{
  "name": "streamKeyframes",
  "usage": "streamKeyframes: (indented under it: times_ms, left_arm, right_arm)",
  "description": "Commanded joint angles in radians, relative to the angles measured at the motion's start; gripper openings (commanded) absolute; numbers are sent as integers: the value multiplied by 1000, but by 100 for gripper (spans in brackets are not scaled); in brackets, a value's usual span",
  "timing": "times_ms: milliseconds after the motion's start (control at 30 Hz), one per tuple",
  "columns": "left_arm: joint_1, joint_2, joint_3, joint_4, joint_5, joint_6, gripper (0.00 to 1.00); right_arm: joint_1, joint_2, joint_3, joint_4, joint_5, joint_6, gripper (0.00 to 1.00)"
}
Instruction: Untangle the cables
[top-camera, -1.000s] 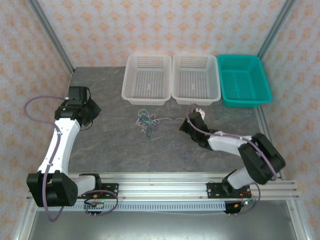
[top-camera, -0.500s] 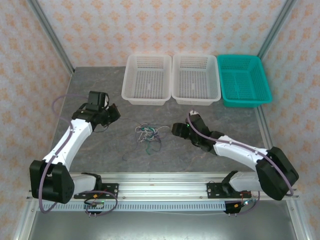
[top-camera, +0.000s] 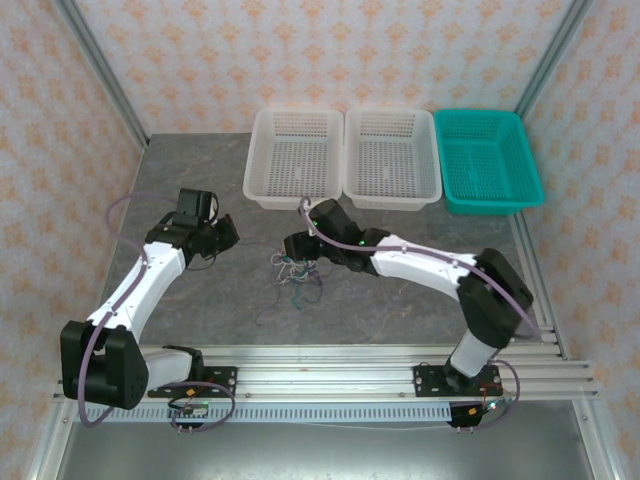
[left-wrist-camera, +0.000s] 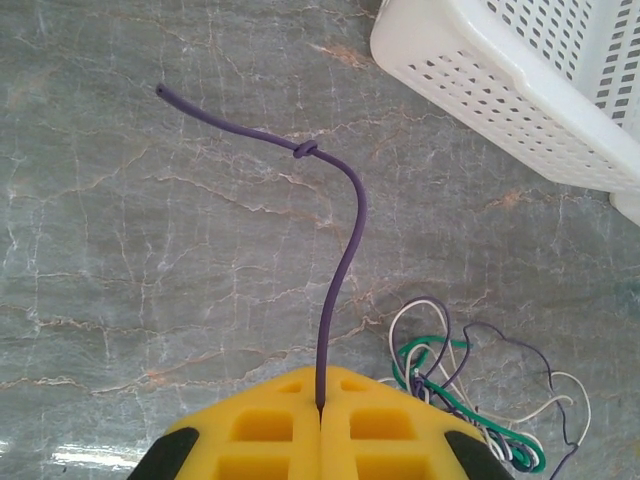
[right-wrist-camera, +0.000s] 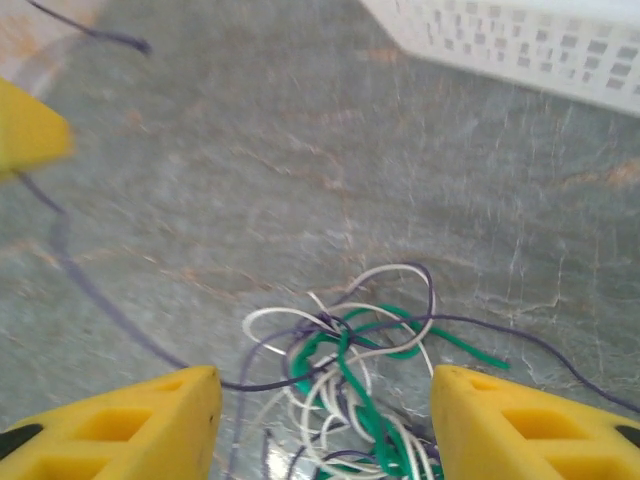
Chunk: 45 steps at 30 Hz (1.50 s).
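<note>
A loose tangle of thin purple, white and green cables (top-camera: 295, 272) lies on the grey table in front of the white baskets. My left gripper (top-camera: 222, 232) is to the left of it, shut on the purple cable (left-wrist-camera: 355, 210). That cable runs out past the yellow fingertips (left-wrist-camera: 280, 420), carries a small knot and ends free. The tangle (left-wrist-camera: 450, 380) lies beside those fingers on the right. My right gripper (top-camera: 292, 247) hangs open right over the tangle (right-wrist-camera: 360, 370), a finger (right-wrist-camera: 150, 420) on either side, with nothing gripped.
Two white baskets (top-camera: 293, 160) (top-camera: 392, 157) and a teal basket (top-camera: 488, 160) stand in a row at the back, close behind the tangle. A white basket wall (left-wrist-camera: 500, 90) is near the left gripper. Bare table stretches in front and to the left.
The right arm has swung left from the table's right side to above the tangle. The left gripper came in toward the middle, then held still. The cables went slack and spread out.
</note>
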Motion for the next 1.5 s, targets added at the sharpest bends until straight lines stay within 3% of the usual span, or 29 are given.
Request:
streamKeyframes:
  times_ms: [0,200,500,600,667,767,967,1267,1467]
  left_arm:
    - [1,-24,26,-47,-35,26,0]
    - [0,-29,29,-61,-53,26,0]
    - [-1,-21,55,-91,-90,26,0]
    - [1,-21,67,-117,-139,16,0]
    - [5,-18,95,-177,-236,-1,0]
    - [66,-11,144,-262,-316,-24,0]
    - [266,-53,163,-285,-268,-16,0]
    - [368,-35,216,-324,-280,7,0]
    - [393,-29,224,-322,-270,8,0]
  right_arm:
    - [-1,63,44,-97,-32,-87,57]
    - [-1,109,16,-55,-6,-68,41]
    - [-1,109,-13,-8,28,-34,5]
    - [-8,74,-51,16,45,-8,0]
    - [-28,29,-100,54,47,32,0]
    - [-90,-50,-204,115,51,118,0]
    - [-277,-199,-385,11,199,297,0]
    - [-673,-477,-581,-177,270,494,0]
    - [-832,-618,-574,-301,301,490,0]
